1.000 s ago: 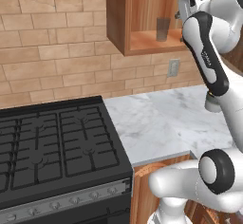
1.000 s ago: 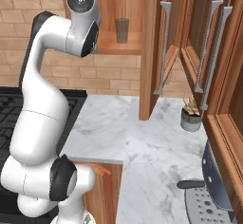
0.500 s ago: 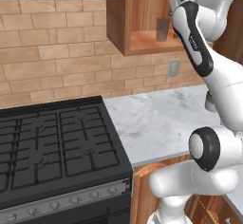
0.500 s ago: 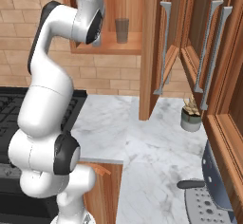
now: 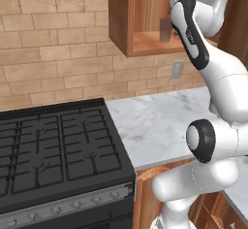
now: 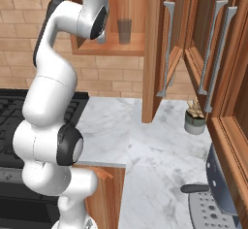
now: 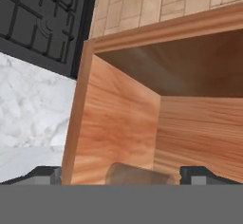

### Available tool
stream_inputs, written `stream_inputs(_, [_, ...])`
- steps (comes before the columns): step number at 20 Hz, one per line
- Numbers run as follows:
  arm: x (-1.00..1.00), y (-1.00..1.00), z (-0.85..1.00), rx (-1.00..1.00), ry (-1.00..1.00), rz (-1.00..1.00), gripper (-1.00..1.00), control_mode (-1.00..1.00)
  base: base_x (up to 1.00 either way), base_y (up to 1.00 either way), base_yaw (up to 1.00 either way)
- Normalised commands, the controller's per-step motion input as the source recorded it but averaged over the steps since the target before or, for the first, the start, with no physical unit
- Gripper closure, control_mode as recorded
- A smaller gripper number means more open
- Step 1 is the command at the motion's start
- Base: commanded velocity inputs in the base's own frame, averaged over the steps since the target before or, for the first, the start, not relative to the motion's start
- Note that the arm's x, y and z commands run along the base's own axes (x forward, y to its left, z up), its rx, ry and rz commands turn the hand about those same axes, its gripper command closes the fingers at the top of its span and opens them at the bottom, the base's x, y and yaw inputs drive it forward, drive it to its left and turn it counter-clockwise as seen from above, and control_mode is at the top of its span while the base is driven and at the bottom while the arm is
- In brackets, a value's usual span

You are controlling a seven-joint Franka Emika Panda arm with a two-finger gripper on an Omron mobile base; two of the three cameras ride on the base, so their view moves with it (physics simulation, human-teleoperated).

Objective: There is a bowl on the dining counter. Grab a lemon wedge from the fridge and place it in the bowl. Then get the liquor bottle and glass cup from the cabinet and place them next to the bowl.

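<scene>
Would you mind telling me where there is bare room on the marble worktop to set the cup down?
The marble worktop is bare from the stove edge to the open cabinet door. It is crowded farther right, by the small potted plant and the grey rack. In the cabinet, shelf is free left of the glass cup.

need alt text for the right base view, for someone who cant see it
A white robot arm reaches up toward an open wooden wall cabinet holding a glass cup. Below lies a marble worktop with a small potted plant, beside a black stove.
</scene>
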Motion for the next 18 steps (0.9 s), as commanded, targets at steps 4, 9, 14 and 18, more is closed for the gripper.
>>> stream_inputs(4, [0.25,0.0,-0.04,0.0,0.0,0.0,-1.0,-1.0,0.0,0.0,0.0])
stream_inputs(9, [0.13,0.0,-0.09,0.0,0.0,0.0,-1.0,-1.0,0.0,0.0,0.0])
stream_inputs(14, [0.08,-0.01,-0.12,0.0,-0.01,0.0,-1.0,-1.0,0.0,0.0,0.0])
stream_inputs(18, [0.03,-0.06,-0.15,-0.01,-0.02,0.0,-1.0,-1.0,0.0,0.0,0.0])
